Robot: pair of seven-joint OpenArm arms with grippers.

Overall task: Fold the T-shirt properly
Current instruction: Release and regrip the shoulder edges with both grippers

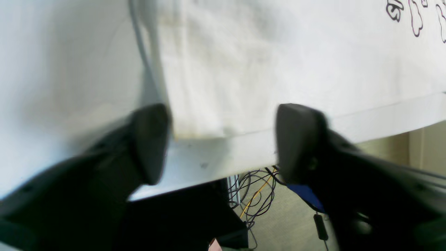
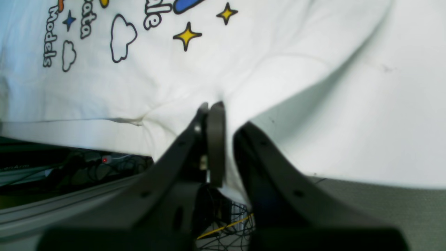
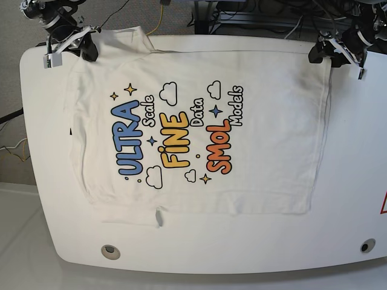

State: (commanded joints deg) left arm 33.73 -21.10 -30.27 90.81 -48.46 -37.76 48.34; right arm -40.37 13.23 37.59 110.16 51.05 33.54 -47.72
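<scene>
Left wrist: left gripper (image 1: 223,139) motion-blurred | T-shirt (image 1: 278,62) print cut off, upper right | Base: both arms cropped at top edge.

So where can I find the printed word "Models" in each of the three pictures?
Left wrist: "Models" is not in it; only cloud outlines of the T-shirt print show at top right.
Right wrist: "Models" runs vertically at the far left, upper part.
Base: "Models" is right of centre, upper half.
Shared landmark: the outlined cloud beside it.

soft matt white cloth t-shirt (image 3: 266,121) lies on a smooth, slightly glossy white table (image 3: 357,175).
</scene>
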